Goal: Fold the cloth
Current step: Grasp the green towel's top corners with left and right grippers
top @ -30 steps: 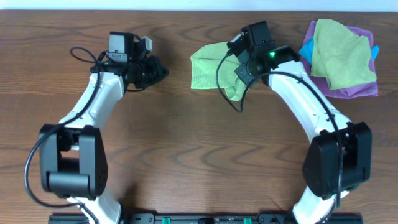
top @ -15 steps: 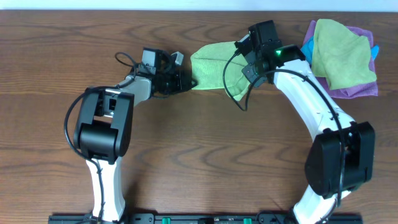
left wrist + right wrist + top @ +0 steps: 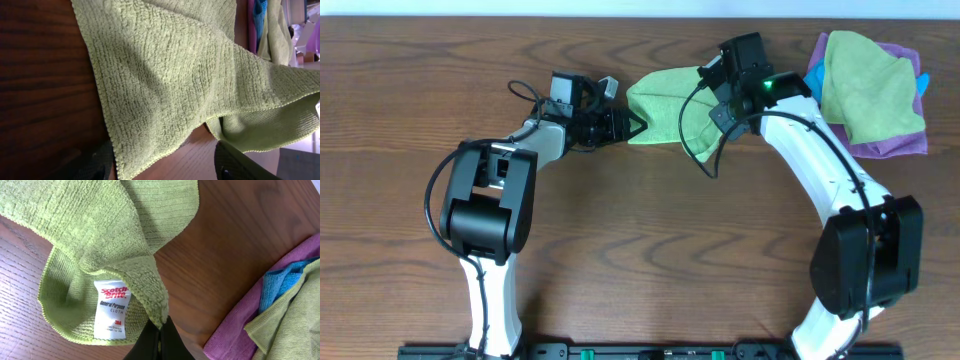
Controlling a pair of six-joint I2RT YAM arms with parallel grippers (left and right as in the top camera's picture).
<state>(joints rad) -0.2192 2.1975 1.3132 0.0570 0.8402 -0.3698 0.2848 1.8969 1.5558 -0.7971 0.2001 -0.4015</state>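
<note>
The cloth (image 3: 660, 100), bright lime green, lies bunched at the back middle of the table, partly lifted on its right side. My right gripper (image 3: 712, 100) is shut on a raised fold of it; in the right wrist view the black fingertips (image 3: 160, 336) pinch the cloth's edge (image 3: 150, 280) beside its white tag (image 3: 112, 307). My left gripper (image 3: 632, 125) is open at the cloth's left corner. In the left wrist view that corner (image 3: 130, 160) lies between the dark fingers (image 3: 235, 162), and the cloth (image 3: 165, 65) fills most of the frame.
A pile of cloths sits at the back right: a duller yellow-green cloth (image 3: 870, 85) on a purple one (image 3: 895, 145), with blue (image 3: 814, 78) showing at its left edge. The wooden table (image 3: 640, 240) spreads out in front of both arms.
My left arm has swung right to the cloth's left corner and its jaws have opened. The right gripper has shifted the held cloth slightly to the right.
</note>
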